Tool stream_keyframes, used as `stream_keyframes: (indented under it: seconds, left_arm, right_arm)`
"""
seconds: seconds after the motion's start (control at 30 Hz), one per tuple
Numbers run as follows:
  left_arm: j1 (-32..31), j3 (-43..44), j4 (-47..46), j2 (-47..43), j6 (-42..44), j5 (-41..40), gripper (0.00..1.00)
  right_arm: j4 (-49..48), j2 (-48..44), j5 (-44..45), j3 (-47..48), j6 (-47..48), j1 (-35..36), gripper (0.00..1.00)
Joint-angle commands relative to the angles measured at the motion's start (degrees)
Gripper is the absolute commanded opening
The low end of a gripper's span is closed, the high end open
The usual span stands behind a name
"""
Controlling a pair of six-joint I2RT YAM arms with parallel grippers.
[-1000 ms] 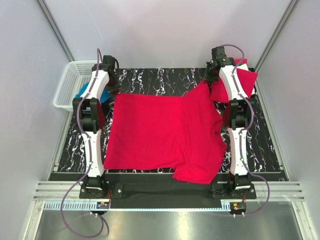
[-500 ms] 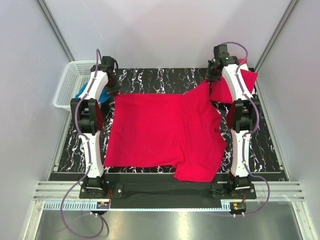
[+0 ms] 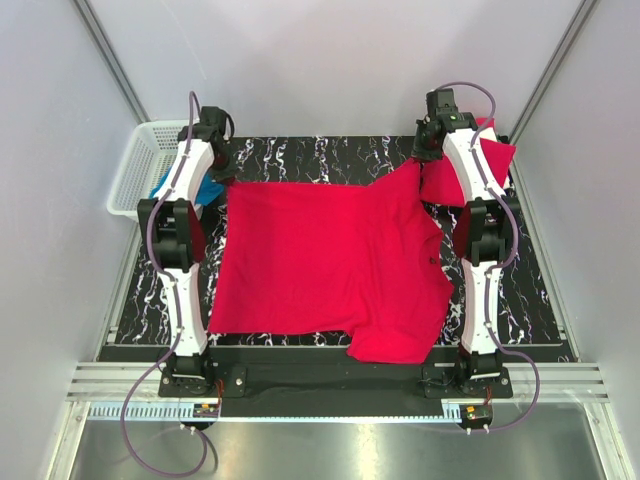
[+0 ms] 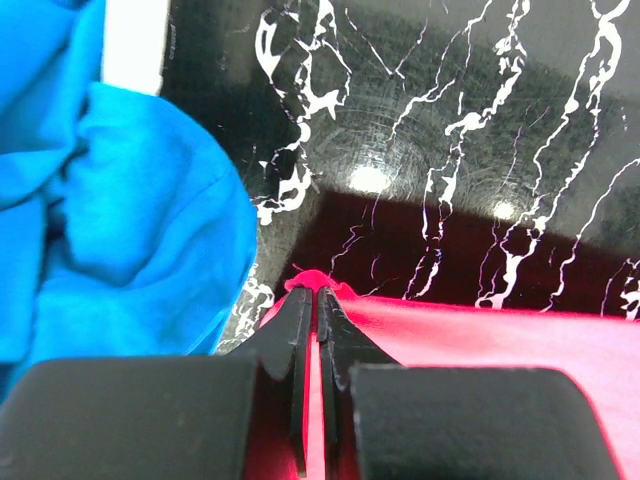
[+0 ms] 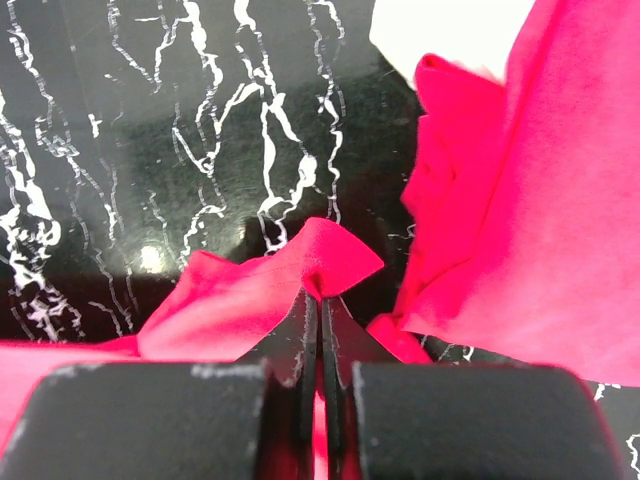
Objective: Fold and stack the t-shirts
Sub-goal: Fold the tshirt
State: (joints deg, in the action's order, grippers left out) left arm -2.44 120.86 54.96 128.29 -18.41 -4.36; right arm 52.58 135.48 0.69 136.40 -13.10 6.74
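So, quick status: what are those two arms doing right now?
Left gripper shut on red t-shirt, far-left corner. Right gripper shut on its far-right edge. Shirt spread out, not yet folded. Red cloth pile close beside right gripper.

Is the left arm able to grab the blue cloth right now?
Probably not yet. The blue cloth lies close beside the left hand, nothing between them, but that hand is pinched shut on a corner of the red t-shirt. It would need to let go first.
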Motion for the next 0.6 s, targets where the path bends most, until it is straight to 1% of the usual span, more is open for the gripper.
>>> stream_keyframes:
  seconds: [0.0,0.13,0.33,0.57]
  left_arm:
    - [1.2,1.9,-2.0,-5.4,0.7,-3.2,0.0]
    - [2.4,0.8,-2.0,-7.3,0.0,-4.0,0.0]
    - [2.3,-1.9,-2.2,-10.6,-0.2,-3.5,0.0]
    - [2.3,-4.8,-2.6,-10.8,0.4,-0.4,0.0]
  right_arm:
    - [-1.9,-4.8,3.4,2.1,1.4,-0.1,0.0]
    - [-1.8,-6.2,3.4,1.9,1.3,-0.3,0.0]
    - [-1.9,-9.0,3.1,1.5,1.1,-0.3,0.0]
    - [-1.8,-10.7,2.7,0.0,1.3,-0.3,0.0]
